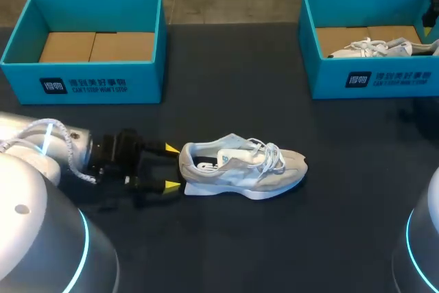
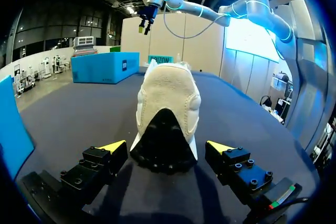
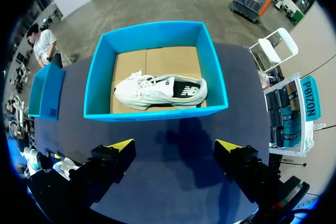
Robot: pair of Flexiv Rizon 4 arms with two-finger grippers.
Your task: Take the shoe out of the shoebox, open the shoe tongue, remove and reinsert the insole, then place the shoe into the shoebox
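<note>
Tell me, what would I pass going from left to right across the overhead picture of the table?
An empty teal cardboard shoebox at the back → the left gripper, open at the heel → the pale grey and white laced sneaker lying on the dark table → a second teal shoebox at the back, holding another white sneaker.

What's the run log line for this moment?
left gripper: open, straddling shoe heel | right gripper: open, above right shoebox with second shoe | shoe: upright on table
</note>
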